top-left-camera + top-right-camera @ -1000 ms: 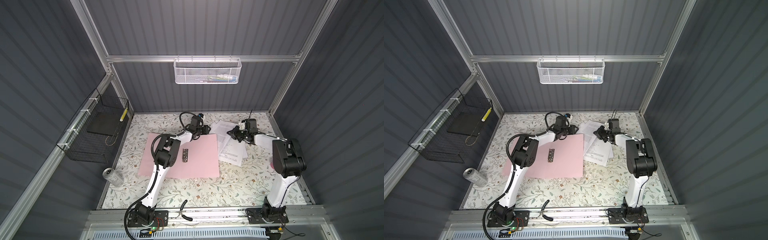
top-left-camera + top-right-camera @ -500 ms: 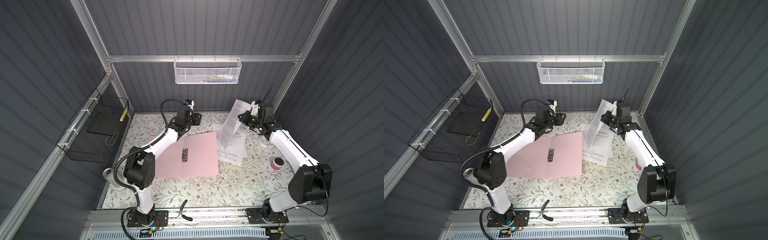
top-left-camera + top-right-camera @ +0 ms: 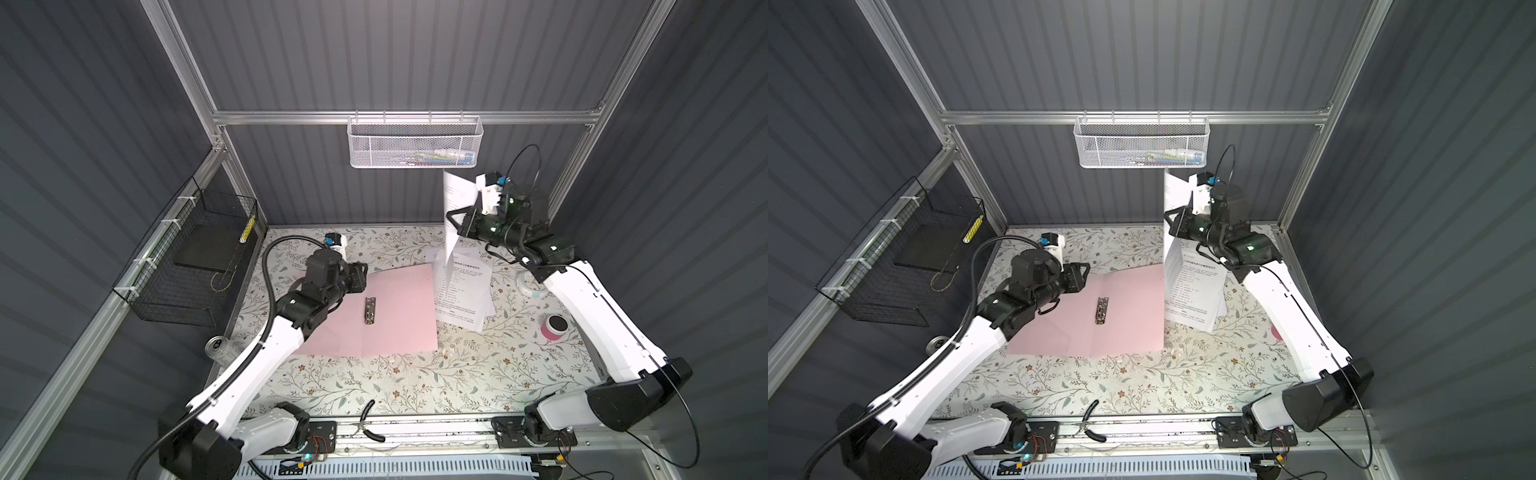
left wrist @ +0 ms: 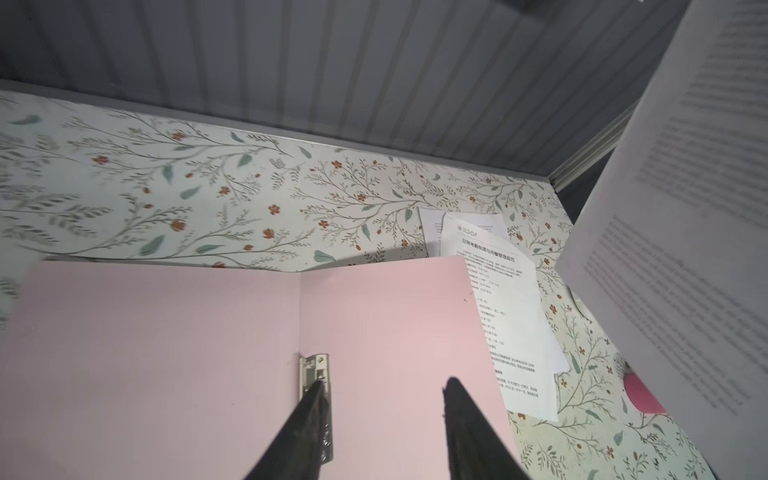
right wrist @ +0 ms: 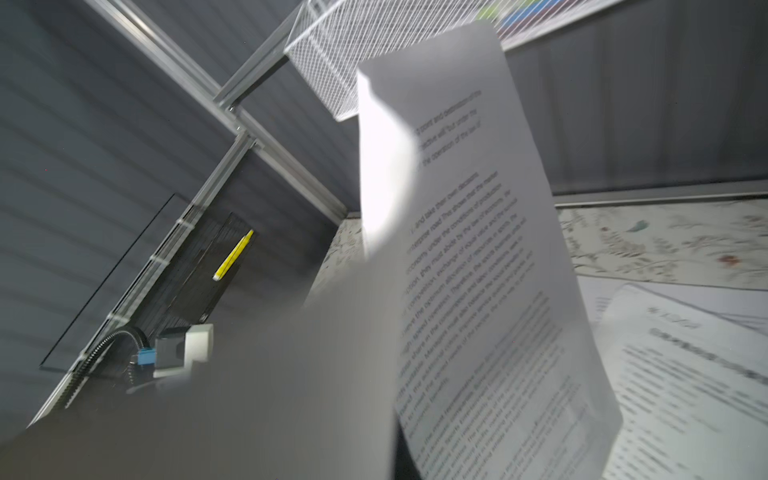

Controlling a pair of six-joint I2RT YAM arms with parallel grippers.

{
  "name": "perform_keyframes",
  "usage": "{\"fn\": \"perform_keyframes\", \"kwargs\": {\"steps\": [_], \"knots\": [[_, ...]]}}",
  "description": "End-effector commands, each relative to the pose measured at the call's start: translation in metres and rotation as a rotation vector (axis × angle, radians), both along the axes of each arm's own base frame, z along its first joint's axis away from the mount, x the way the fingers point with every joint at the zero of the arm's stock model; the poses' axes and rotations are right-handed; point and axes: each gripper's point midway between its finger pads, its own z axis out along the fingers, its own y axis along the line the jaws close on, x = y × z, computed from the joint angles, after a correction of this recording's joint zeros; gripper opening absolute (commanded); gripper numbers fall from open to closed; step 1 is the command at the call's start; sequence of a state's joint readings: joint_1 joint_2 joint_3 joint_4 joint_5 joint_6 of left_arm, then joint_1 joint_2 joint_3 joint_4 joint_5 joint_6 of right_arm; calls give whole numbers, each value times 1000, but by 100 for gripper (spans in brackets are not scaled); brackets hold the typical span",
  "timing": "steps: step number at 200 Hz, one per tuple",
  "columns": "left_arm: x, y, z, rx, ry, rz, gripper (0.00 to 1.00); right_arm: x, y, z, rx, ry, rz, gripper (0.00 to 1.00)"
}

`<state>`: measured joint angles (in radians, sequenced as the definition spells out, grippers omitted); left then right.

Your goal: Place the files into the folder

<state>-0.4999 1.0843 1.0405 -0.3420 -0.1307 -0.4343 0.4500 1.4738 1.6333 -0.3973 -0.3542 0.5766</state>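
Start at the left: your left gripper [image 4: 384,384] hovers over the folder [image 3: 395,316]. Its jaws are apart with nothing between them, and in the left wrist view one fingertip [image 4: 311,407] shows just in front of the silver clip [image 3: 370,309]. The folder lies open and flat on the table [image 3: 374,386] with both pink leaves bare, so no sheet has gone in yet. Its spread runs left to right, and the spine with the clip runs from the near edge towards the back wall. At the folder's right edge the rest of the files [image 3: 463,286] lie in a loose stack whose left margin seems tucked under that edge. Their long axis is roughly parallel to the spine, with the headings at the far end. Above that stack, right of the folder, your right gripper [image 3: 456,224] is clamped on one sheet [image 3: 455,195]. That sheet hangs nearly upright, long axis vertical, its lower end well above the stack. I judge the task early: one sheet picked, none filed, the stack left to move.
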Motion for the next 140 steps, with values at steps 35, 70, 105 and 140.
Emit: {"fn": "perform_keyframes", "kwargs": {"steps": [35, 70, 105, 140], "knots": [[-37, 59, -13, 147, 58, 154, 51, -29, 107, -18, 155, 154, 315, 0], [-32, 56, -11, 154, 62, 140, 51, -36, 127, -19, 209, 196, 380, 0], [-22, 48, -9, 153, 63, 109, 50, -33, 127, -28, 211, 217, 377, 0], [-14, 41, -13, 137, 62, 85, 50, -22, 133, -80, 132, 286, 370, 0]]}}
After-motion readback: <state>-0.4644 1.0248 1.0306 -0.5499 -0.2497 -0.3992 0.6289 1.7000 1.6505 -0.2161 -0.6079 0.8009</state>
